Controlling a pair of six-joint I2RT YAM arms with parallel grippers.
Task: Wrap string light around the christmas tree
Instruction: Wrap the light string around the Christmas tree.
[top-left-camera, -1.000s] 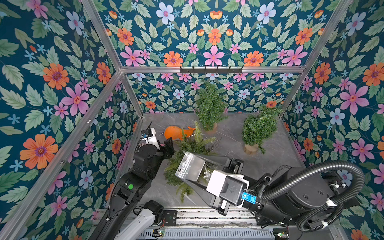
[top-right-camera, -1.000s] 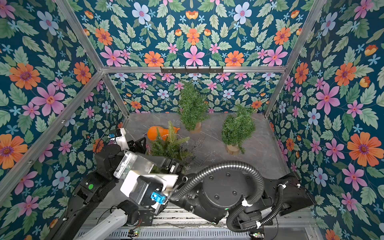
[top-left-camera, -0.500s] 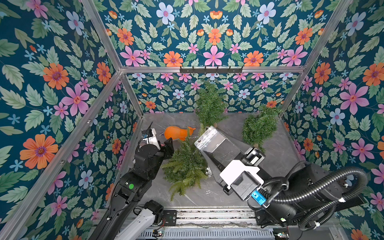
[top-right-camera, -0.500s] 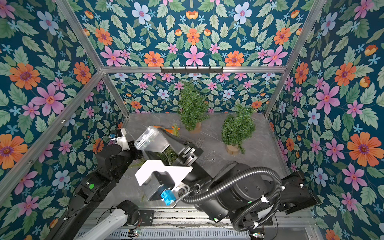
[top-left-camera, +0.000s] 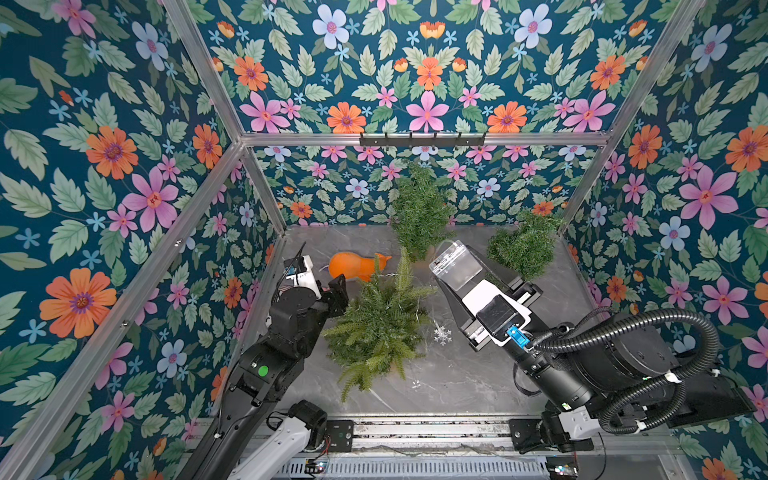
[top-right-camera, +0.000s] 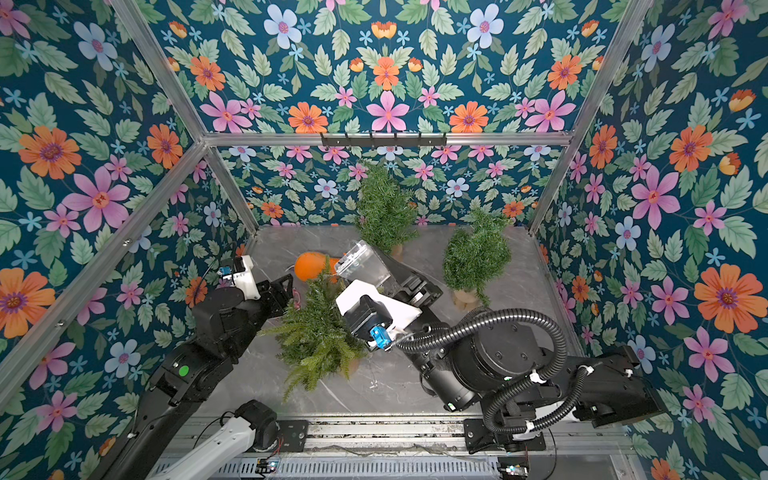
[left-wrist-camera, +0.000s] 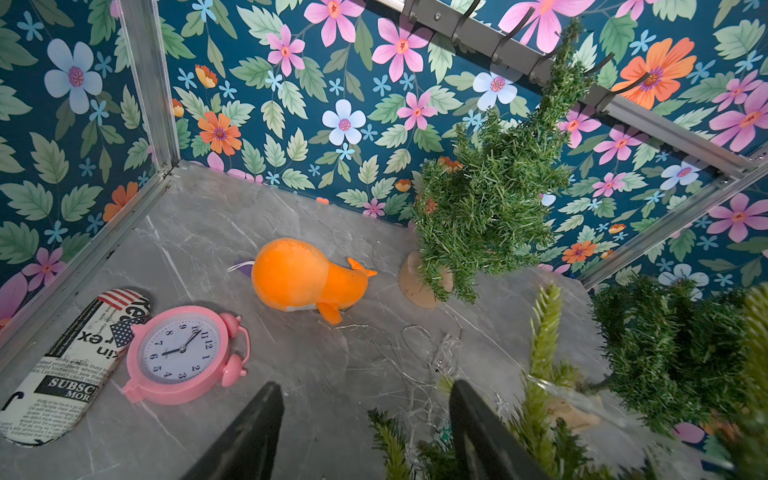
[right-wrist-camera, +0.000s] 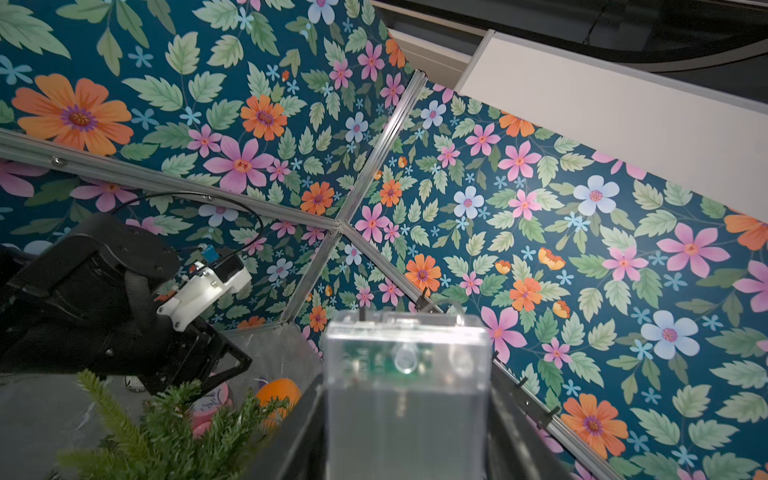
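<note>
Movement belongs to the right arm alone. A second ago the right gripper (right-wrist-camera: 405, 432) carried the string light's clear battery box (top-left-camera: 455, 266) high over the near side of the front Christmas tree (top-left-camera: 380, 332). Half a second ago the box was beside the tree's top. Now it is held farther back, between that tree's tip and the two rear trees. The fingers still clamp the box by its sides.

With the arm swung away, the tree shows whole in both top views. A snowflake ornament (top-left-camera: 442, 335) of the string light (left-wrist-camera: 428, 357) shows on the table just beside it, on the right arm's side. The left gripper (left-wrist-camera: 365, 432) has stayed at the tree's other flank, jaws moderately apart and holding nothing, with loose wire loops on the table beyond them. The wire is too fine to tell how far it runs around the branches.

The tabletop (top-left-camera: 457, 382) is grey with a marble pattern. An orange whale toy (top-left-camera: 355, 266) lies behind the front tree. A pink alarm clock (left-wrist-camera: 183, 353) lies face up just beside a newspaper-print glasses case (left-wrist-camera: 62, 374), near the left arm's wall. A darker tree (top-left-camera: 419, 212) stands on a wooden base against the rear wall, and another (top-left-camera: 523, 249) stands near the back corner on the right arm's side. Floral wallpaper (top-left-camera: 124, 166) covers the walls inside an aluminium frame (top-left-camera: 291, 139), which carries a black hook rack (top-left-camera: 422, 140).
</note>
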